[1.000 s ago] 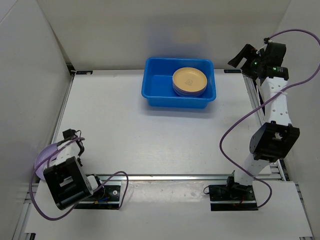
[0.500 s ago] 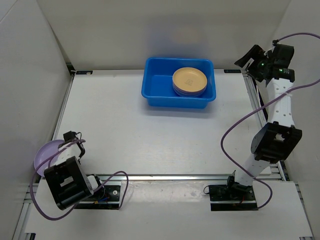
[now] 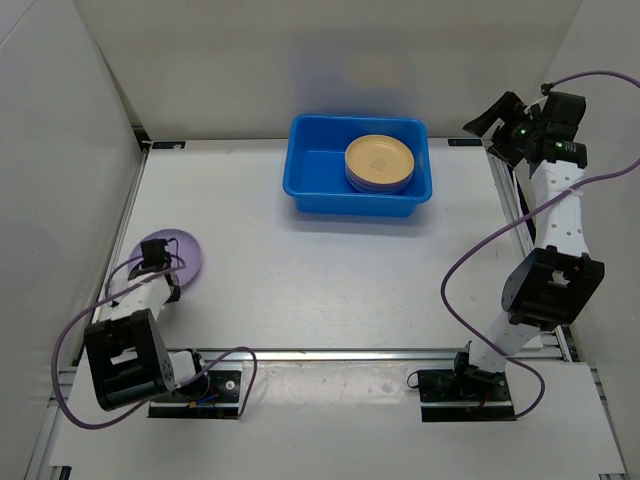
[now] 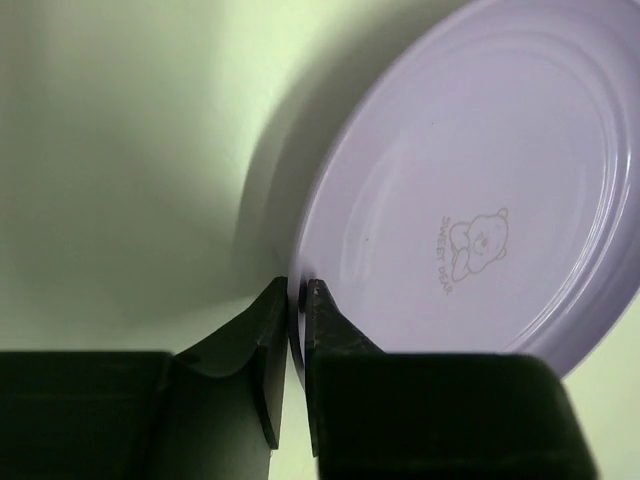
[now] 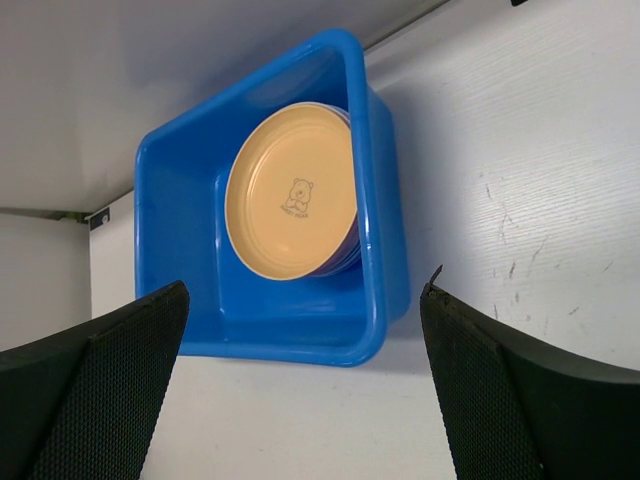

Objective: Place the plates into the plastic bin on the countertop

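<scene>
Lilac plate [image 4: 480, 200] — rim pinched in left claw [image 4: 297, 292].

Both arms share one build: the left arm [image 3: 140, 300] at the lower left of the overhead frame and the right arm [image 3: 556, 215] along its right edge have white links, the right one dotted with small dark holes, joined by boxy black joint housings [image 3: 550, 285]. Each stands on a black base plate [image 3: 465, 392]. A thin purple cable [image 3: 452, 270] loops loosely beside each arm. A small green light [image 3: 520, 128] glows on the right arm's black head. The left gripper [image 4: 297, 292] has matt near-black wedge fingers [image 4: 335, 345]; the right gripper [image 5: 308, 285] has broad black fingers [image 5: 100, 390] with a fine grainy texture
</scene>
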